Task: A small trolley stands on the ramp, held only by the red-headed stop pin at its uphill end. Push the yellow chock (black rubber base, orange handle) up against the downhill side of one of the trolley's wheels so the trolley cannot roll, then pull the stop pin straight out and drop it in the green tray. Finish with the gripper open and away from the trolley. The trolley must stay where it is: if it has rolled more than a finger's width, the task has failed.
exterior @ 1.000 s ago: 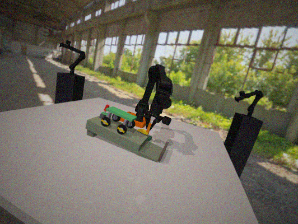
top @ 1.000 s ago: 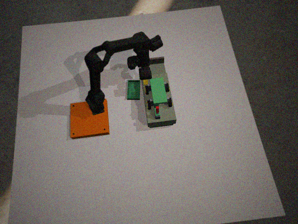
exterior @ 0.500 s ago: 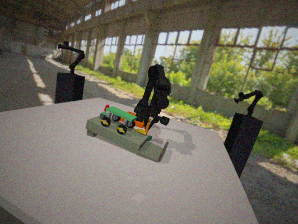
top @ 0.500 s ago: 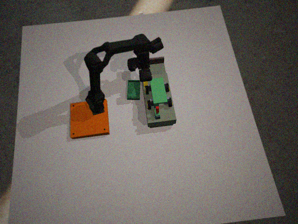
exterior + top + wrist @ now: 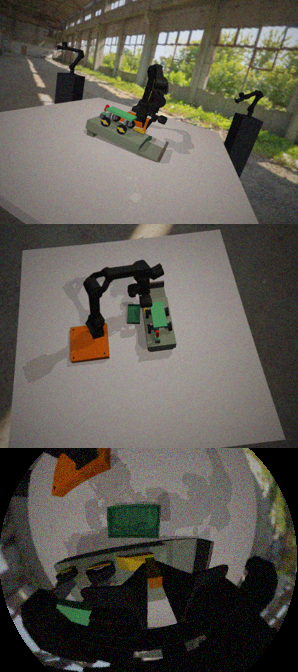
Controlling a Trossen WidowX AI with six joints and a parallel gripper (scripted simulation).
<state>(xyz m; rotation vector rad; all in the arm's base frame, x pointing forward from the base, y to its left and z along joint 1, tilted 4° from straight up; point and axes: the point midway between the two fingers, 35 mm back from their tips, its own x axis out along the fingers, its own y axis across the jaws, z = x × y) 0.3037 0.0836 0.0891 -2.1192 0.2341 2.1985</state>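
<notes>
My gripper point(image 5: 145, 306) point(image 5: 150, 564) is shut on the orange handle point(image 5: 146, 123) of the yellow chock point(image 5: 145, 308) point(image 5: 139, 130) point(image 5: 132, 562). The chock is at the ramp surface, just downhill of the trolley's tray-side lower wheel point(image 5: 147, 313) point(image 5: 130, 124) point(image 5: 101, 573). A small gap seems to show in the wrist view; contact with wheel or ramp is unclear. The green-topped trolley point(image 5: 158, 315) point(image 5: 121, 113) point(image 5: 75, 614) stands on the ramp point(image 5: 167, 340) point(image 5: 112, 135) point(image 5: 176, 554). The red-headed stop pin point(image 5: 157, 332) point(image 5: 106, 107) stands at its uphill end. The green tray point(image 5: 133, 313) point(image 5: 134, 521) holds nothing visible.
The tray lies beside the ramp, on the arm base's side. The orange base plate point(image 5: 89, 347) point(image 5: 65, 479) is beyond it. A dark end stop point(image 5: 157, 284) point(image 5: 163, 152) closes the ramp's low end. The gripper body is close to the trolley's downhill end.
</notes>
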